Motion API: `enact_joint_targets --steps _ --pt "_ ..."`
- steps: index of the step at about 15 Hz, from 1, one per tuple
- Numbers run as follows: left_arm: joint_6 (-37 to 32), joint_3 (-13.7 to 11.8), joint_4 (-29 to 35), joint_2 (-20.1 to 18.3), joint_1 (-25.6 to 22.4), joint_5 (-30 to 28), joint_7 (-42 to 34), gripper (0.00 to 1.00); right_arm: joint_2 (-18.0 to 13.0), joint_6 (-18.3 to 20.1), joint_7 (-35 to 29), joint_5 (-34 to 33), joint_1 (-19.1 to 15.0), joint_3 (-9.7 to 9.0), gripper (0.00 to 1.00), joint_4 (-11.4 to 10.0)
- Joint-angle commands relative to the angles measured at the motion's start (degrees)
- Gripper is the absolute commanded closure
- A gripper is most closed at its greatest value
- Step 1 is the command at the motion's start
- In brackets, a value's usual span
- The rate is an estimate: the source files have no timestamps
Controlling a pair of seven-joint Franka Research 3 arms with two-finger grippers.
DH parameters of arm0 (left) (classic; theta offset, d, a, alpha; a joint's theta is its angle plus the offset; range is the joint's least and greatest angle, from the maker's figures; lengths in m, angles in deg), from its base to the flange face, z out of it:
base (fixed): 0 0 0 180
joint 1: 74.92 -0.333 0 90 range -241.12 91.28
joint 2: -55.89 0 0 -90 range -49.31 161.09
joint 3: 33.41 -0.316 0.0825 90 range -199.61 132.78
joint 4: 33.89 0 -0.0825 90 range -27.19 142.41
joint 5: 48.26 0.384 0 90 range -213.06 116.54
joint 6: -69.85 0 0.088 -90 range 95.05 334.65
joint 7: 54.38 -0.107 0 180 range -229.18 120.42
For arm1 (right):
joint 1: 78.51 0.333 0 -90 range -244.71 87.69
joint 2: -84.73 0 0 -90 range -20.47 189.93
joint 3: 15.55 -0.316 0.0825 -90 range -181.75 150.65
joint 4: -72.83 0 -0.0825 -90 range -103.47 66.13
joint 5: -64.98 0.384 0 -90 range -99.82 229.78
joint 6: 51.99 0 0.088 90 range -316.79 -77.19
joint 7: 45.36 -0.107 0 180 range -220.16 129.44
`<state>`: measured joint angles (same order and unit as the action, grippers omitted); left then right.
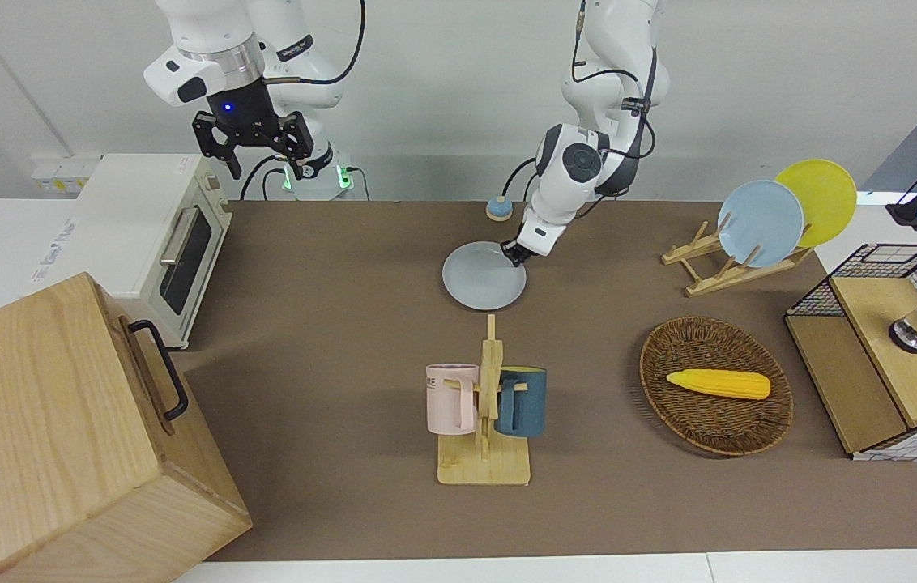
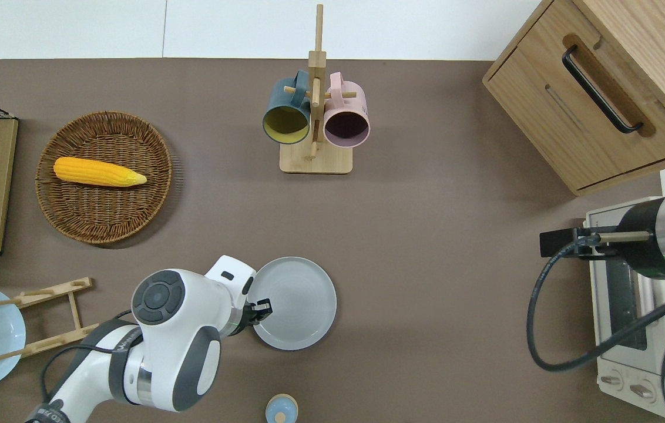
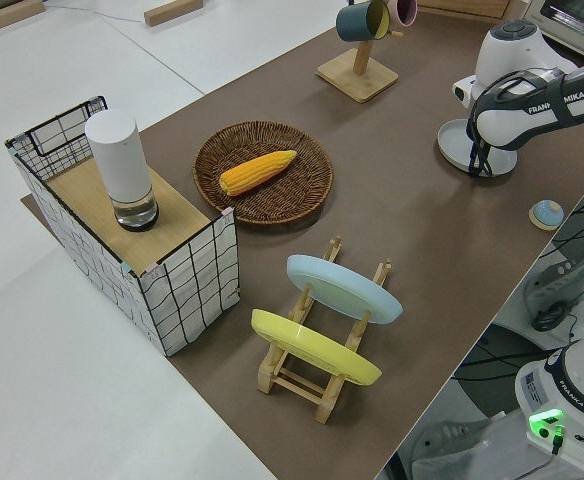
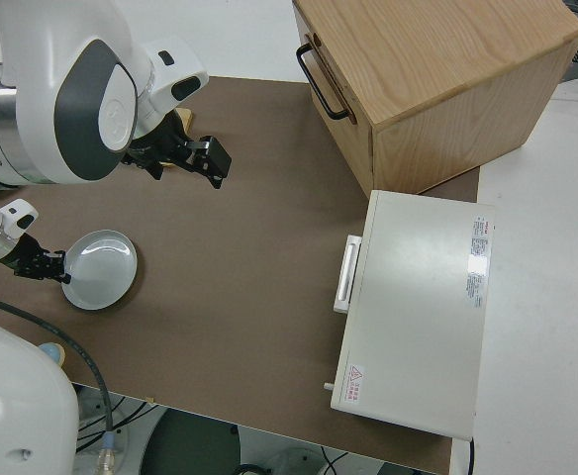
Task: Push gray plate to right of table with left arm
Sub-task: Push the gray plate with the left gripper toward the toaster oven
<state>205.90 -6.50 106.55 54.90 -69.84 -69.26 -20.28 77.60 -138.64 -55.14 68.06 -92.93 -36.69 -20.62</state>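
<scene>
The gray plate (image 1: 481, 278) lies flat on the brown table (image 1: 329, 324), near the middle of its length and nearer to the robots than the mug rack. It also shows in the overhead view (image 2: 300, 302) and the right side view (image 4: 101, 269). My left gripper (image 1: 517, 254) is low at the table, against the plate's rim on the side toward the left arm's end, as the overhead view (image 2: 261, 308) shows. My right gripper (image 1: 258, 155) is open and empty; that arm is parked.
A mug rack (image 2: 315, 117) with two mugs stands farther from the robots than the plate. A small blue knob (image 2: 281, 409) sits nearer. A toaster oven (image 1: 159, 235) and wooden cabinet (image 1: 61, 437) stand at the right arm's end. A corn basket (image 1: 715, 385) and plate rack (image 1: 718, 267) stand at the left arm's end.
</scene>
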Motion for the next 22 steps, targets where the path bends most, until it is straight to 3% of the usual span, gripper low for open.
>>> enact_joint_targets --steps 1,7,11,13,16,22 --pt "4.13 3.40 -0.16 1.87 1.24 -1.60 5.52 1.00 -1.57 -0.01 -0.59 1.23 -1.40 -0.83 0.005 -1.56" --pt "7.11 5.95 -1.31 3.27 1.77 -3.00 8.44 1.00 -1.57 -0.01 -0.59 1.23 -1.40 -0.83 0.005 -1.56" --pt "9.84 5.52 -2.27 4.50 6.07 -5.90 8.79 1.00 -1.57 -0.01 -0.59 1.23 -1.40 -0.83 0.005 -1.56" --pt "11.16 3.85 -2.89 5.38 8.70 -6.17 10.01 1.00 -1.57 -0.01 -0.59 1.23 -1.40 -0.83 0.005 -1.56" --pt "13.44 -0.62 -4.99 8.28 14.85 -6.17 12.12 1.00 -1.57 -0.01 -0.59 1.23 -1.40 -0.83 0.005 -1.56" --pt "14.85 -5.29 -8.68 11.88 21.27 -6.17 14.06 1.00 -1.57 -0.01 -0.59 1.23 -1.40 -0.83 0.005 -1.56"
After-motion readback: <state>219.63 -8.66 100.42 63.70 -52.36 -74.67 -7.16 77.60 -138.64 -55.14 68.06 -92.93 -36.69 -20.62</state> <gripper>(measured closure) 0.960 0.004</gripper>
